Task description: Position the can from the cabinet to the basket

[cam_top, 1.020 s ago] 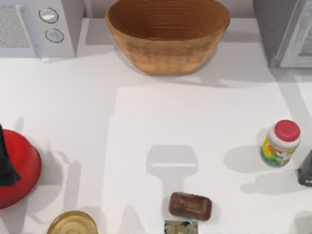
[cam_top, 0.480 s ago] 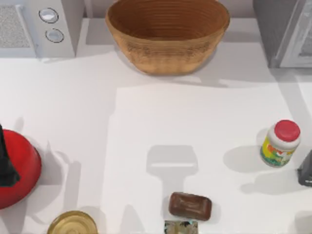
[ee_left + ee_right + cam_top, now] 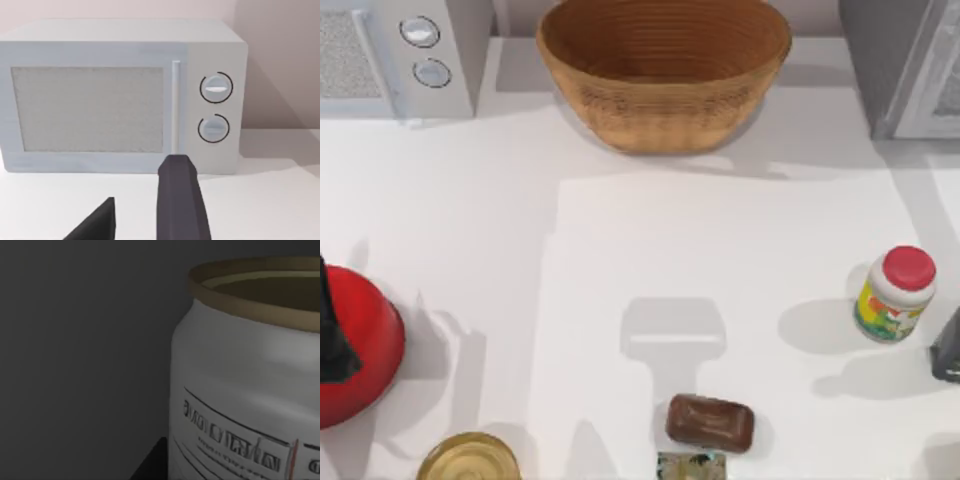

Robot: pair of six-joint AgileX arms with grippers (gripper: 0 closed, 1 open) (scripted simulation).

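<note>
The can (image 3: 240, 385) is seen very close in the right wrist view, in a dark space, prob. inside the cabinet (image 3: 905, 70). Right gripper grip state can't be told. If unsecured, the can could be tipped or dropped before the basket (image 3: 663, 70) is reached. Left gripper (image 3: 145, 215), fingers spread, is parked facing the microwave (image 3: 120, 95).

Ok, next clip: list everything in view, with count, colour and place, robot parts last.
basket: one, tan-brown wicker, back centre of the table.
cabinet: one, speckled grey with white-framed door, back right.
can: one, white with printed label and tan rim, close in the right wrist view, dim surroundings.
microwave: one, white with two round knobs, back left.
jar: one, red lid, yellow-green label, right side.
soap bar: one, brown, front centre.
red round object: one, left edge.
gold lid: one, front left.
left pincer: dark, facing the microwave.
</note>
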